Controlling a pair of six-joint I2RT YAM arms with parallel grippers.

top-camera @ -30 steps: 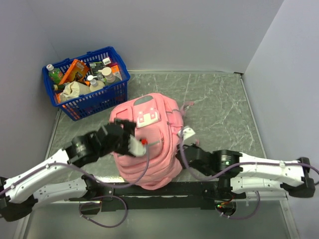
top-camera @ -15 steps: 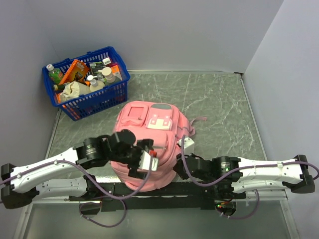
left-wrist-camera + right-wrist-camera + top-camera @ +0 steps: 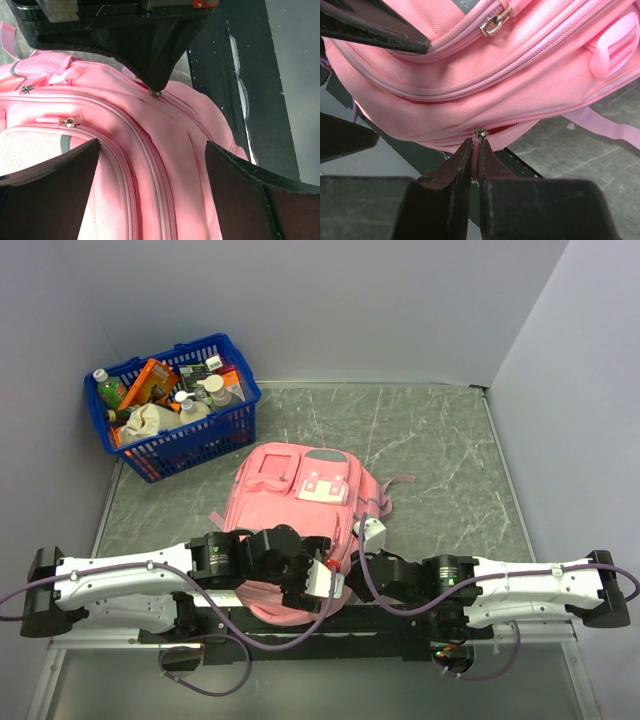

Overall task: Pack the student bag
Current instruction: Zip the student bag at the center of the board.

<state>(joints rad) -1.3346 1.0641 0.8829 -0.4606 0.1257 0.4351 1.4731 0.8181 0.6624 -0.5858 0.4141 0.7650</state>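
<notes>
Right gripper [image 3: 476, 150] clamped on zipper pull [image 3: 478, 136]; left gripper [image 3: 152, 147] spread wide
Pink student bag [image 3: 300, 495] lies flat at table [image 3: 450, 440] centre; left gripper over its 6 o'clock end; right at 4 o'clock

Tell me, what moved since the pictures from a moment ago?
The left gripper swung from the middle of the pink backpack toward its near end, jaws wide open, holding nothing. The backpack shifted slightly, with its front pockets still facing up. The right gripper stayed pinched on the zipper pull at the backpack's side. The blue basket did not move.
</notes>
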